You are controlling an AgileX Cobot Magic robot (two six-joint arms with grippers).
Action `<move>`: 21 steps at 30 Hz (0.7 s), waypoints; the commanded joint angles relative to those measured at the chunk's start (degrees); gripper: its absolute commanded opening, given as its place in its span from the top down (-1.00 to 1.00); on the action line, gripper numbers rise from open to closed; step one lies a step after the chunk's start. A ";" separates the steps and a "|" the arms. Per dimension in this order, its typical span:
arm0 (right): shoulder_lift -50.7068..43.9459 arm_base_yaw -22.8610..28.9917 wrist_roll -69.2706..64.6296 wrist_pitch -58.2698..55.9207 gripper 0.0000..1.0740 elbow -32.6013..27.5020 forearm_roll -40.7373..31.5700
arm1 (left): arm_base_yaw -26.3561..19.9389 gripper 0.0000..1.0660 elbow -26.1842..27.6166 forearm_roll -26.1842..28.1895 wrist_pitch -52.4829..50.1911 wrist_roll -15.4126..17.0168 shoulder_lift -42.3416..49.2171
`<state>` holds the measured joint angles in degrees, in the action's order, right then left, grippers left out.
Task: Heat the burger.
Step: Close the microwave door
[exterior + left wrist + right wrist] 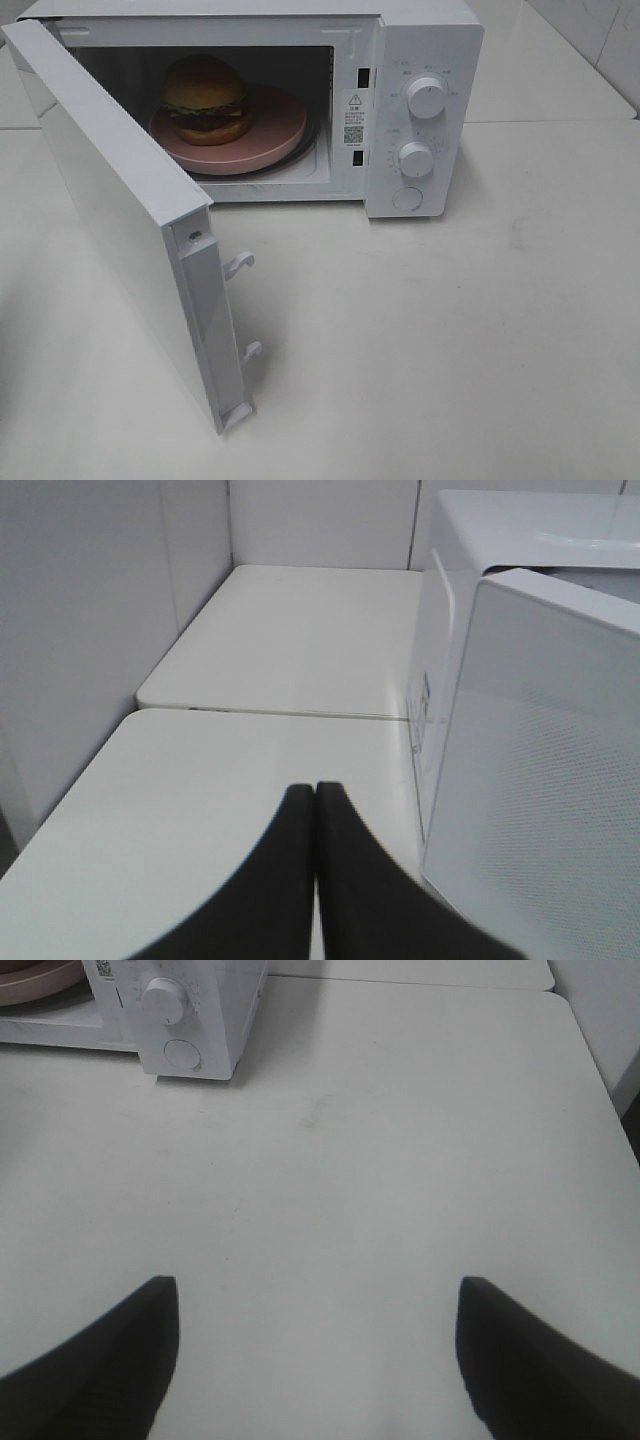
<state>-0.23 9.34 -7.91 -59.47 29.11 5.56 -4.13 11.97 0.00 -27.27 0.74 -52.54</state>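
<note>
The burger [205, 98], with a brown bun, green lettuce and dark patty, sits on a pink plate [275, 130] inside the white microwave [425, 60]. The microwave's door [110, 200] stands wide open toward the front left. Neither gripper shows in the exterior high view. In the left wrist view my left gripper [316, 792] is shut on nothing, just outside the open door [545, 750]. My right gripper [318, 1285] hangs open and empty over the table, to the right of the microwave's control panel [180, 1020]. A sliver of the pink plate [35, 978] shows there.
Two white knobs [427, 97] and a round button [408, 198] sit on the microwave's right panel. Door latches [240, 264] stick out from the door's edge. A white table [450, 340] spreads in front; a wall [80, 630] stands at the left.
</note>
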 commanded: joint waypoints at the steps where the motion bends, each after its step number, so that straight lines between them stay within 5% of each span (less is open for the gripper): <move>1: -1.49 -0.46 0.92 0.11 -0.37 -0.06 -0.11 | 0.23 1.00 -0.11 -7.51 -3.67 6.30 -4.18; 6: -1.49 -0.46 0.92 0.11 -0.37 -0.06 -0.11 | 0.23 1.00 -0.11 -12.55 -9.68 10.14 -10.60; 21: -1.49 -0.46 0.92 0.11 -0.37 -0.06 -0.11 | 3.21 1.00 0.11 -18.96 -24.35 10.20 -24.69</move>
<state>-0.23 9.34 -7.91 -59.47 29.11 5.56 -1.38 11.92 -18.74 -49.96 10.66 -77.23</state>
